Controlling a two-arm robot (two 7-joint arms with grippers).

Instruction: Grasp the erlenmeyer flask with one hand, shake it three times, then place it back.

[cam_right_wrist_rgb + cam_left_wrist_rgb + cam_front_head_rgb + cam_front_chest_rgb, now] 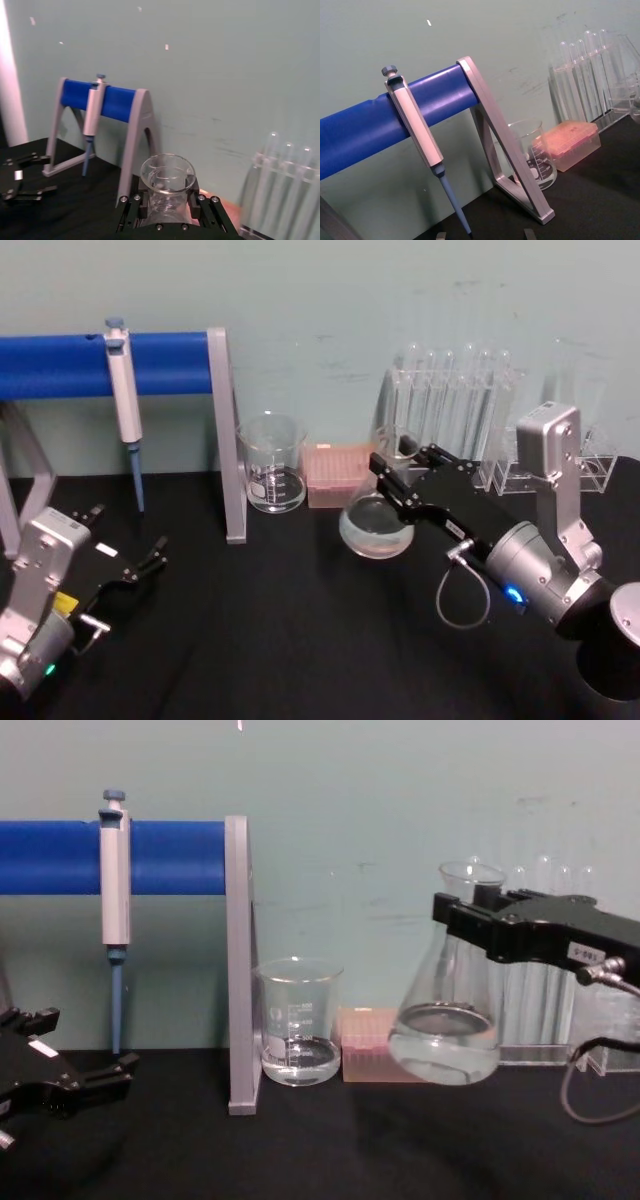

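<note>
We see the right gripper closed on the narrow neck of the erlenmeyer flask, just under the flared rim. Its 2 black fingers press on the glass from both sides, so the opening between them is only as wide as the neck. In the chest view the flask leans a little and its wide base seems to hang just above the black table, with a shadow under it. A little clear liquid lies in the bottom.

Behind the flask stands a pink box, and just beside this box is a glass beaker. Behind the right arm, near the wall, is a rack of test tubes. Further left is a blue stand with 1 pipette hanging on it.

The left gripper rests low at the left edge of the table, well apart from the flask. Its fingers are spread wide and hold nothing.
</note>
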